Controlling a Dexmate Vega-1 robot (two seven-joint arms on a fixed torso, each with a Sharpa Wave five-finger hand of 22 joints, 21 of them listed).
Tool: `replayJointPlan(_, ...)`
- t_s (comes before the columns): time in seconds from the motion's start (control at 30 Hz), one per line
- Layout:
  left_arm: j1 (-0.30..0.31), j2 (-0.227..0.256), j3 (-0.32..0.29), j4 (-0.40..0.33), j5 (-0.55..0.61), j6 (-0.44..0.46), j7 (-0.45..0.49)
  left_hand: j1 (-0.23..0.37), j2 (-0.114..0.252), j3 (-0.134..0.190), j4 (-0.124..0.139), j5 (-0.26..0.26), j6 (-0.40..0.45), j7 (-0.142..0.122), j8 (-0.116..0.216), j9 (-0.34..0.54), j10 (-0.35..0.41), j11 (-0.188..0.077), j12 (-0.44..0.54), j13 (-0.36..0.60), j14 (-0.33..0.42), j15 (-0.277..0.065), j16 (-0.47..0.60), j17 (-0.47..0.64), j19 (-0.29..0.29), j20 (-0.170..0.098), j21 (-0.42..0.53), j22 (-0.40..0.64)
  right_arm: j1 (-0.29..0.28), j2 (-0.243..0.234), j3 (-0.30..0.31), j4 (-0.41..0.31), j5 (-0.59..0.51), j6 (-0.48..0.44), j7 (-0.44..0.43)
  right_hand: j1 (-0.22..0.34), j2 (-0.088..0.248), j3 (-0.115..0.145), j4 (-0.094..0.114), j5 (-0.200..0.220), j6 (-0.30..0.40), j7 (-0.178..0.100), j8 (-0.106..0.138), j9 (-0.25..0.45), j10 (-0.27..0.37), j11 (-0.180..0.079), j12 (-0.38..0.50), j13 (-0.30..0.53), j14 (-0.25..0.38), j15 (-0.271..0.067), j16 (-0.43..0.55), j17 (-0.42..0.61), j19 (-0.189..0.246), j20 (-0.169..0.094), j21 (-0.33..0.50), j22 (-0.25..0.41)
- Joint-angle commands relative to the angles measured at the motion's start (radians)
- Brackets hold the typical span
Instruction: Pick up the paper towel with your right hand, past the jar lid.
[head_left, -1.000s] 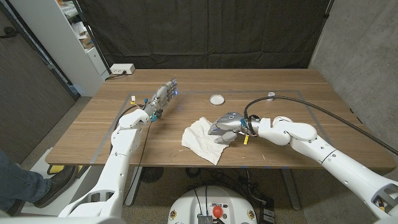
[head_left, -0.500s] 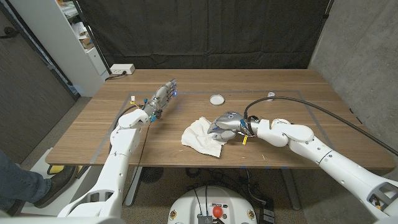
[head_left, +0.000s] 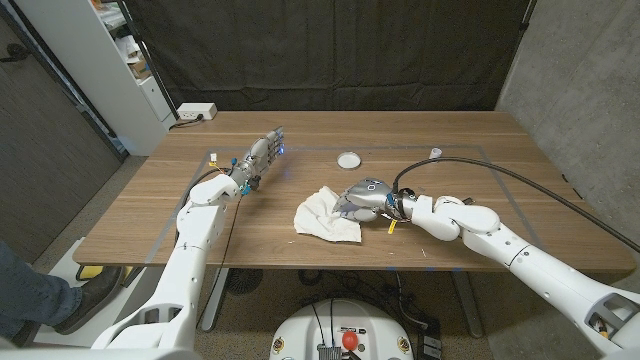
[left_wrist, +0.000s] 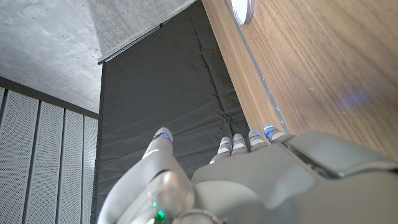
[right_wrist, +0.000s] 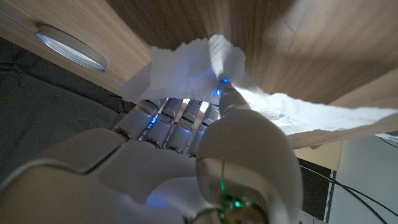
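On the near middle of the wooden table (head_left: 480, 140), the right hand (head_left: 362, 197) is seen closed over the right-hand edge of the paper towel (head_left: 322, 215). In the right wrist view its fingers (right_wrist: 163, 124) are curled into the sheet, and a fold of paper towel (right_wrist: 205, 62) is gathered against the thumb, so the towel is judged to be gripped, not merely touched. Most of the sheet appears to lie on the wood.

For the lift to be done well, the grip should be kept firm and the hand raised straight up before any sideways travel, so that the trailing part is peeled off the table and not dragged. A crumpled sheet is light but limp; only a pinched edge seems to be held, and it could slide out if the hand is jerked.

The towel is bunched into an uneven lump. Its long axis is seen in the head view to run from the far left, in front of the hand, towards the near right, with a loose corner pointing at the table's front edge.

Beyond the towel, the jar lid (head_left: 349, 160) lies flat, well apart from it. Farther to the left, the left hand (head_left: 262, 153) is held over the table with its fingers straight and apart, holding nothing.
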Motion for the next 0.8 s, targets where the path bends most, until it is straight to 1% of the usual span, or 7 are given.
replayJointPlan(0.03, -0.027, -0.002, -0.002, 0.044, -0.004, -0.018, -0.013, -0.001, 0.005, 0.000, -0.004, -0.001, -0.001, -0.001, 0.002, 0.004, -0.031, -0.004, 0.003, 0.004, -0.069, 0.005, -0.001, 0.005, -0.158, 0.002, 0.003, 0.004, -0.001, 0.005, -0.007, 0.012, 0.009, -0.029, -0.028, 0.026, 0.005, -0.008, -0.001, -0.004, 0.124, 0.061, 0.012, 0.028, 0.166, 0.040, 0.018, 0.056, 0.153, -0.091, 0.013, 0.121, 0.013, -0.061, 0.013, 0.010)
replayJointPlan(0.27, -0.053, -0.005, 0.001, 0.086, 0.000, -0.034, -0.021, -0.001, 0.005, -0.001, -0.004, -0.001, -0.001, -0.001, 0.002, 0.004, -0.031, -0.003, 0.003, 0.004, -0.068, 0.005, 0.000, 0.005, -0.159, 0.002, 0.003, 0.004, -0.007, 0.003, 0.004, 0.003, 0.025, -0.044, -0.027, 0.037, 0.013, -0.007, 0.002, -0.006, 0.139, 0.065, 0.021, 0.036, 0.172, 0.037, 0.026, 0.063, 0.158, -0.091, 0.016, 0.131, 0.013, -0.062, 0.021, 0.015)
replayJointPlan(0.47, -0.074, -0.008, 0.006, 0.113, 0.004, -0.044, -0.028, -0.002, 0.005, -0.001, -0.005, -0.001, -0.001, -0.001, 0.002, 0.004, -0.031, -0.002, 0.003, 0.004, -0.068, 0.003, 0.000, 0.005, -0.159, 0.002, 0.003, 0.004, -0.015, -0.002, 0.017, -0.011, 0.047, -0.049, -0.015, 0.047, 0.023, -0.004, 0.006, -0.010, 0.145, 0.064, 0.024, 0.041, 0.181, 0.041, 0.035, 0.070, 0.149, -0.091, 0.002, 0.132, 0.009, -0.062, 0.026, 0.018)
replayJointPlan(0.57, -0.080, -0.010, 0.008, 0.121, 0.006, -0.046, -0.030, -0.002, 0.005, -0.001, -0.005, -0.001, -0.001, 0.000, 0.002, 0.004, -0.032, -0.002, 0.003, 0.004, -0.068, 0.004, 0.000, 0.005, -0.159, 0.002, 0.003, 0.004, -0.022, -0.005, 0.026, -0.022, 0.057, -0.052, -0.012, 0.051, 0.026, -0.004, 0.008, -0.012, 0.151, 0.064, 0.027, 0.043, 0.187, 0.043, 0.039, 0.072, 0.156, -0.092, 0.005, 0.136, 0.010, -0.063, 0.030, 0.019)
replayJointPlan(0.63, -0.083, -0.011, 0.009, 0.123, 0.008, -0.047, -0.031, -0.002, 0.005, -0.001, -0.005, -0.001, 0.000, -0.001, 0.003, 0.004, -0.031, -0.003, 0.003, 0.004, -0.069, 0.004, 0.000, 0.005, -0.160, 0.002, 0.003, 0.004, -0.028, -0.008, 0.032, -0.030, 0.060, -0.053, -0.013, 0.055, 0.026, -0.004, 0.007, -0.014, 0.159, 0.063, 0.031, 0.044, 0.191, 0.039, 0.043, 0.075, 0.158, -0.092, 0.004, 0.139, 0.012, -0.063, 0.034, 0.021)
replayJointPlan(0.8, -0.083, -0.015, 0.011, 0.116, 0.010, -0.047, -0.031, -0.003, 0.006, -0.001, -0.006, -0.001, 0.001, 0.000, 0.003, 0.004, -0.032, -0.003, 0.003, 0.004, -0.069, 0.006, 0.000, 0.005, -0.159, 0.002, 0.004, 0.004, -0.042, -0.015, 0.048, -0.051, 0.072, -0.055, -0.009, 0.064, 0.032, -0.003, 0.007, -0.019, 0.168, 0.063, 0.037, 0.049, 0.198, 0.039, 0.049, 0.080, 0.172, -0.094, 0.010, 0.147, 0.012, -0.064, 0.041, 0.025)
